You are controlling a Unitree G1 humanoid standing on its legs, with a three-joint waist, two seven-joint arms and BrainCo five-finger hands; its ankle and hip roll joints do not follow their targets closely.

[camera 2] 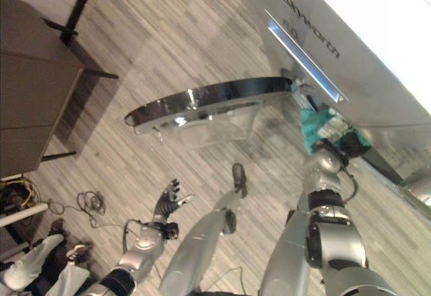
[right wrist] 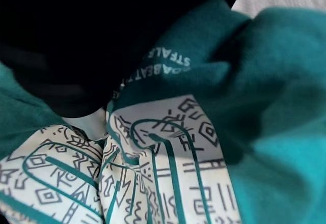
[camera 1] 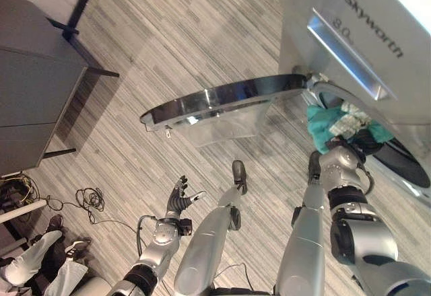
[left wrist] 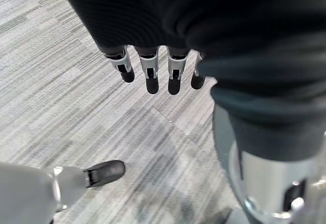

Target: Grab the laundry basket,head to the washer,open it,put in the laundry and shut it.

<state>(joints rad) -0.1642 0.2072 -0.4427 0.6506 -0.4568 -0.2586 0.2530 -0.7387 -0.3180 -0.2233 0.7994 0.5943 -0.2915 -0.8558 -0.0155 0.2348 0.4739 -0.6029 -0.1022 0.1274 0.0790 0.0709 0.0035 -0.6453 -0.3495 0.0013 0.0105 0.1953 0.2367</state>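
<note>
Teal patterned laundry [right wrist: 204, 147] bunches against the right hand [camera 1: 335, 149] at the washer [camera 1: 377, 47] mouth, finger state impossible to tell; its round door [camera 1: 222, 101] stands open; left hand [camera 1: 180, 198] hangs spread, empty, over striped floor [camera 1: 175, 33].

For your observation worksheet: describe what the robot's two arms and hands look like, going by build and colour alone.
Both arms are smooth silver-grey shells with black bands at the joints. The left hand has a dark ribbed cover over its back and wrist, and silver fingers with dark tips. The right hand is dark where it meets the teal cloth.
</note>
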